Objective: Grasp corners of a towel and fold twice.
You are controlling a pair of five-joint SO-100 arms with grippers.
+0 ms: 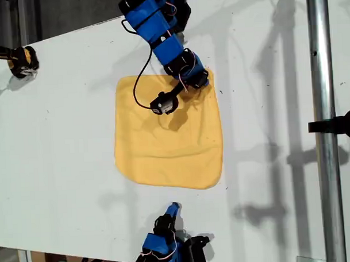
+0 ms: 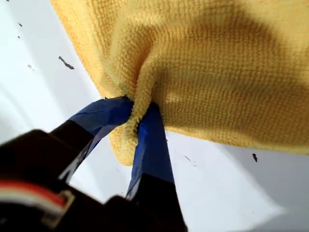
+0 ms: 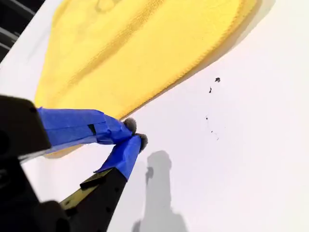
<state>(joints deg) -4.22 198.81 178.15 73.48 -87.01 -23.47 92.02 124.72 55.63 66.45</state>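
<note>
While the towel (image 1: pixel 168 131) lies mostly flat on the white table (image 1: pixel 60 141), one of its corners (image 2: pixel 126 145) is bunched between the blue-taped jaws of the first end effector (image 2: pixel 137 113) — a pinch that looks meant to carry that edge across for a fold. In the exterior view this arm reaches down from the top edge onto the towel's upper right part, where the cloth rumples slightly. The second end effector (image 3: pixel 135 134) sits at the bottom of the exterior view, just off the towel's near hem; its tips are pressed together and seem to hold nothing, though the wrist view is too oblique to rule out contact with the table. It probably waits for its own corner — no fold is made yet.
</note>
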